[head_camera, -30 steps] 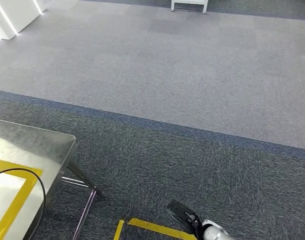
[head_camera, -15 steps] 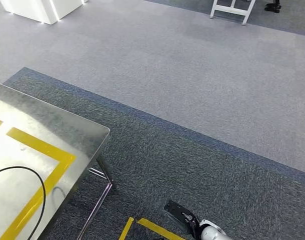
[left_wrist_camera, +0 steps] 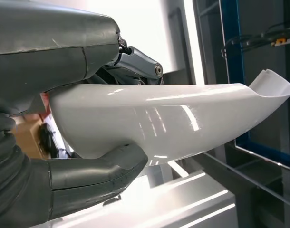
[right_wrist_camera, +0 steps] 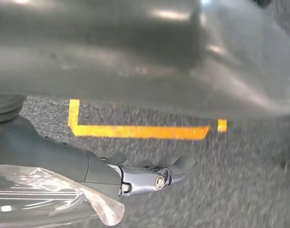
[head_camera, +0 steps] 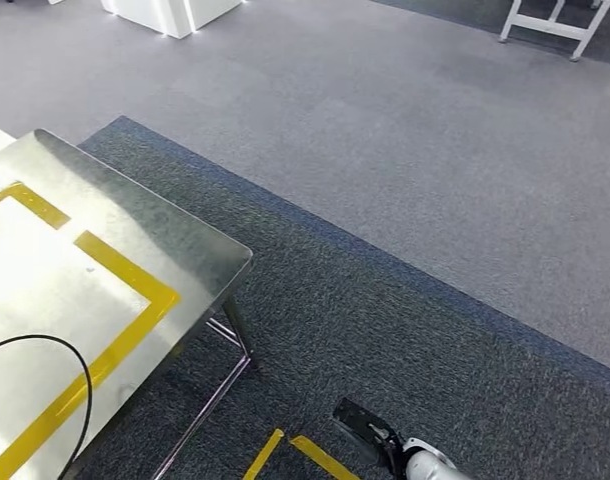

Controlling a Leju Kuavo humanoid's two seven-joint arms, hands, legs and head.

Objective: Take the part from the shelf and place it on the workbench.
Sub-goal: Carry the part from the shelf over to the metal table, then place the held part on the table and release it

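The left hand [left_wrist_camera: 64, 156] is clamped on the long glossy white moulded plastic part [left_wrist_camera: 165, 121], thumb beneath it. The right hand [right_wrist_camera: 136, 173] hangs above grey carpet [right_wrist_camera: 244, 180] with fingers outstretched and apart, holding nothing. In the head view, the steel surface [head_camera: 189, 240] with yellow tape [head_camera: 128, 280] lies at nine o'clock.

Taped steel workbench [head_camera: 174, 240], black cable [head_camera: 75, 360]

A glossy white part [left_wrist_camera: 179, 118] sits in the dark grey left hand [left_wrist_camera: 64, 142]. At nine o'clock, a silver steel tabletop [head_camera: 174, 245] carries yellow tape lines [head_camera: 128, 275]; speckled blue-grey carpet [head_camera: 408, 330] borders paler grey flooring [head_camera: 377, 120].
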